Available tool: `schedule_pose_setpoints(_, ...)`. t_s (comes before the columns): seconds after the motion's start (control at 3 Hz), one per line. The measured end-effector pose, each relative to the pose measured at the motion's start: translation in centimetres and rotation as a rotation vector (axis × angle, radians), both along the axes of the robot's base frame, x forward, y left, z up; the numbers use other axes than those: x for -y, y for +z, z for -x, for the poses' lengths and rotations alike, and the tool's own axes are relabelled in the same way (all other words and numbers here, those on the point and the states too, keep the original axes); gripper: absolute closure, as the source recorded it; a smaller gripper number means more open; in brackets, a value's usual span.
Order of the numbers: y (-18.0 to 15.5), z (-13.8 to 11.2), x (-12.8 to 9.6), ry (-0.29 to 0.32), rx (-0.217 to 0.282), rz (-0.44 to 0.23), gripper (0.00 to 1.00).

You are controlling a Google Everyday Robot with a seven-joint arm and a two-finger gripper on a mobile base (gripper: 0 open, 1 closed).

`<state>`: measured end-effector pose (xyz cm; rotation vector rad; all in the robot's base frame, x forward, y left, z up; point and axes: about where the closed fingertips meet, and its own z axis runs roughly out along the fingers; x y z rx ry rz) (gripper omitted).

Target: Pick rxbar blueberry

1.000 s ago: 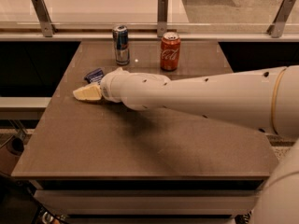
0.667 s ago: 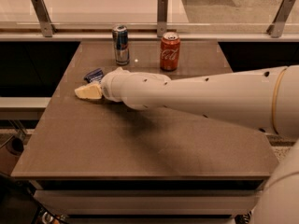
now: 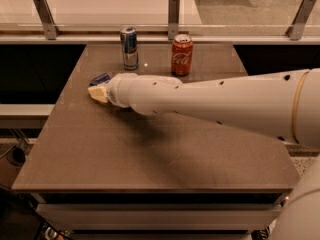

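Note:
The rxbar blueberry is a small dark navy bar lying flat on the brown table near its left edge; only its upper part shows. My gripper is at the end of the white arm that reaches in from the right. Its pale tips sit low over the table, right at the bar's near side and partly covering it. I cannot see from here whether the bar is between the tips.
A blue-and-silver slim can and a red Coca-Cola can stand upright at the back of the table. A glass rail with metal posts runs behind. The table's left edge is close to the bar.
The gripper has mostly closed, staying low beside the bar. The cans have not moved.

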<state>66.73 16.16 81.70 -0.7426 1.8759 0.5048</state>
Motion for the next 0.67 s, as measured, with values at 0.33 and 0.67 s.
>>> schedule_pose_setpoints(0.33, 0.18, 0.01, 0.0, 0.0, 0.0, 0.0, 1.0)
schedule_pose_setpoints(0.67, 0.18, 0.01, -0.01, 0.0, 0.0, 0.0, 1.0)
